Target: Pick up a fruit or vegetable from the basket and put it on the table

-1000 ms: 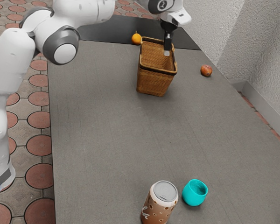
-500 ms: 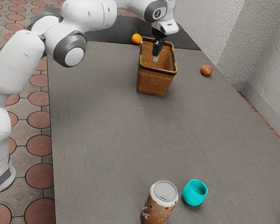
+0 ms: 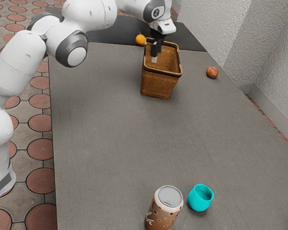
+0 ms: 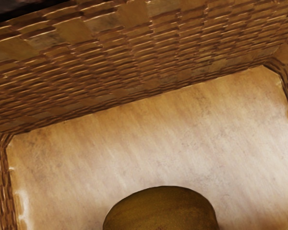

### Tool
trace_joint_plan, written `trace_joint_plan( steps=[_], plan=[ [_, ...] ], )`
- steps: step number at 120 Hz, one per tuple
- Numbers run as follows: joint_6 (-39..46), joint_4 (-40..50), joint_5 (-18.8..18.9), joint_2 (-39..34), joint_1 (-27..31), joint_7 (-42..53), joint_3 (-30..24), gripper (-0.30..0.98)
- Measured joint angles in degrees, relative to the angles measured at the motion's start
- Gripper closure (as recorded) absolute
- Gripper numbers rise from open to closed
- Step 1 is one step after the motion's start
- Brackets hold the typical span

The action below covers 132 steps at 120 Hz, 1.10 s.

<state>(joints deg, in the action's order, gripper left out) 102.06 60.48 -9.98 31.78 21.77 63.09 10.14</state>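
Gray table holds the basket, round brown thing inside, my claw at its top, open or closed I can't tell.

No words, brands or numbers can be read for certain. The brown, spotted can carries white script lettering low on its side, toward the exterior view's left; it curves with the can and is too small and partly hidden to make out. On the white arm, a round dark badge sits on the joint just above the hand, bearing a pale mark, perhaps a figure or a symbol; which one, I cannot tell.
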Motion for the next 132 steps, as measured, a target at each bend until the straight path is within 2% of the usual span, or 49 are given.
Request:
trace_joint_plan(
  steps=[68, 98, 132],
  plan=[
    [-0.22, 1.22, 0.02, -0.22, -0.96, -7.93, -1.46, 0.00],
    [-0.21, 0.51, 0.00, 1.48, 3.33, -11.87, -4.17, 0.00],
    [0.01, 0.59, -0.05, 2.21, 3.25, -14.65, -4.07, 0.00]
  ],
)
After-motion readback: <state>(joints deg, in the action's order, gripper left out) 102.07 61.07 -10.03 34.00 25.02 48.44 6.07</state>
